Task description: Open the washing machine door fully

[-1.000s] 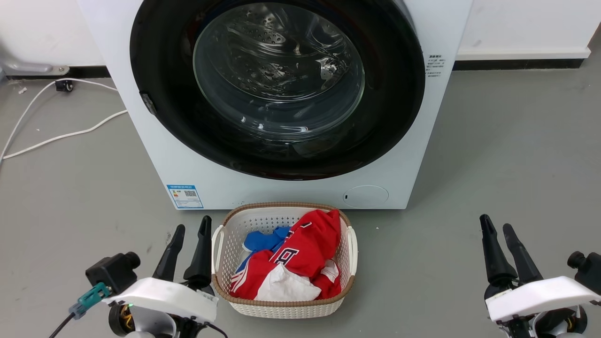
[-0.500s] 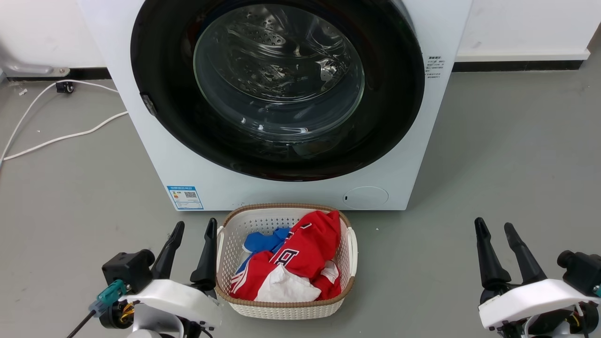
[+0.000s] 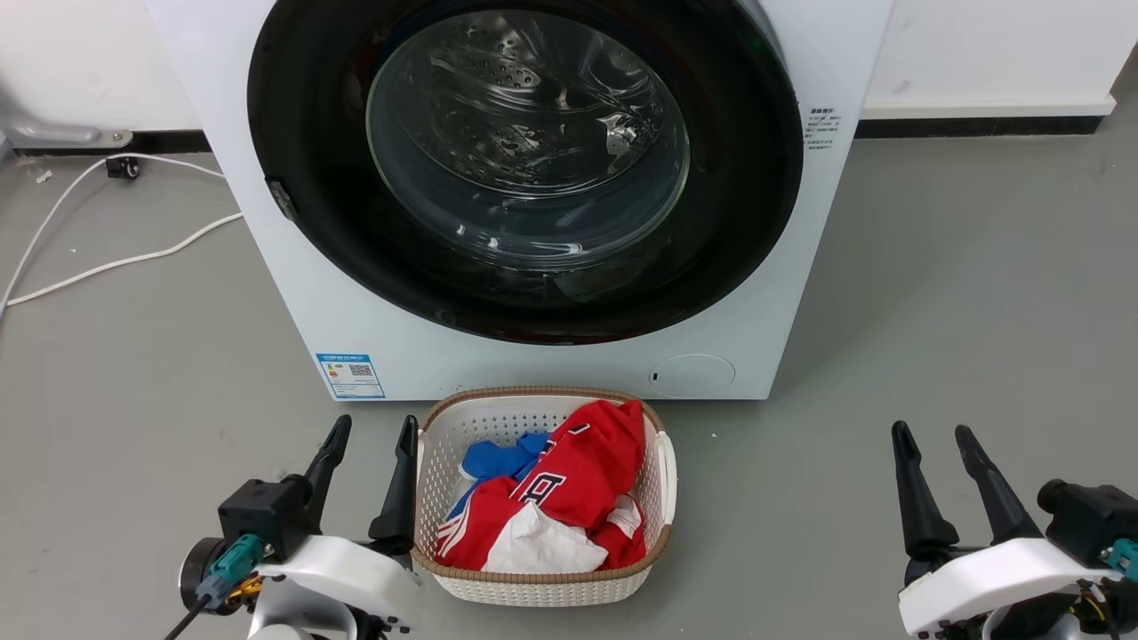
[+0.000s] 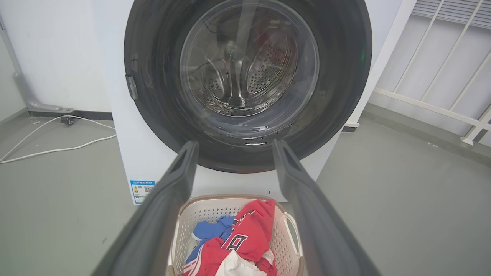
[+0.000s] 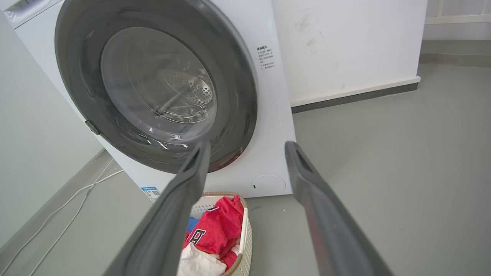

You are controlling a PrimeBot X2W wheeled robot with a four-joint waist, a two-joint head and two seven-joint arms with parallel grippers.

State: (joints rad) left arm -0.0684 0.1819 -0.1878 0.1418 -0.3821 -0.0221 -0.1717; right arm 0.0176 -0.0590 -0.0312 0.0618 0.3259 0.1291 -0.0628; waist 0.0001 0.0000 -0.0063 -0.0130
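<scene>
The washing machine door is seen shut flat against the front of the washing machine, in the upper centre of the head view. It is judged to be a heavy, stiff disc. Its glossy black ring would likely be slippery under the fingers, and its bulging glass window should not be knocked. A small grey metal fitting is set at the left of the rim. If that is the hinge, hold is best taken at the opposite, right edge of the rim, and a swinging arc is to be expected.

Both claws are empty and spread apart. The left claw is at the lower left, its inner finger just beside the laundry basket. The right claw is at the lower right, well apart from the door.

Compared with the frame of a second ago, both claws are opened just as wide and sit about as high in the picture. The left one has been brought rightward toward the basket. The door is unchanged.
</scene>
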